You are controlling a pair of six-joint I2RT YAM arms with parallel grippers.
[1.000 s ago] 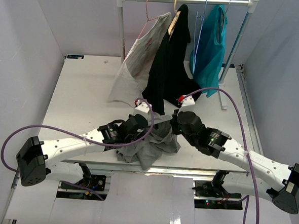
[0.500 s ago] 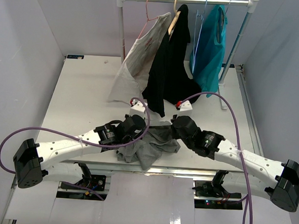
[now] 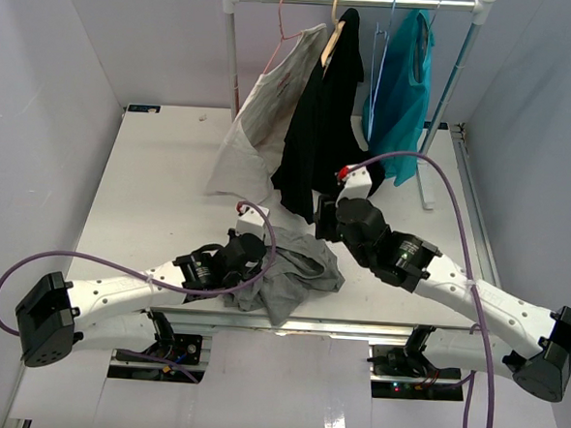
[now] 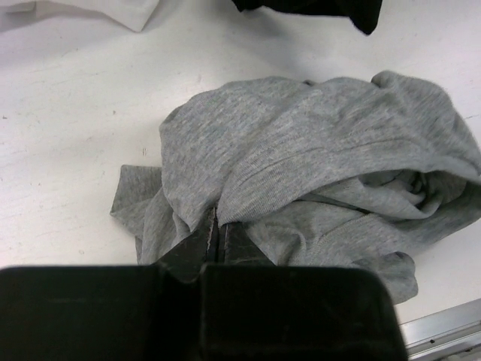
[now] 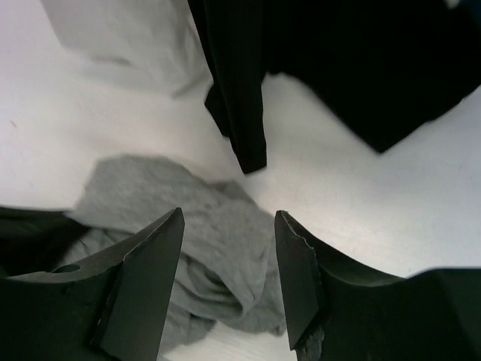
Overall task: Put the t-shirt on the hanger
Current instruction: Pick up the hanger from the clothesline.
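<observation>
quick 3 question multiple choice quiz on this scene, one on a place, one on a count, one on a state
1. Where is the t-shirt?
A. hung up
B. draped over the right arm
C. crumpled on the table, near its front edge

2. How many garments hang from the rail?
A. one
B. three
C. five

3. How are the right fingers?
A. open, holding nothing
B. shut on the t-shirt
C. shut on a hanger

Answers:
1 C, the top view shows it lying bunched on the table.
2 B, there is a white shirt, a black garment and a teal one.
3 A, the right wrist view shows a wide gap between them, gripping nothing.
</observation>
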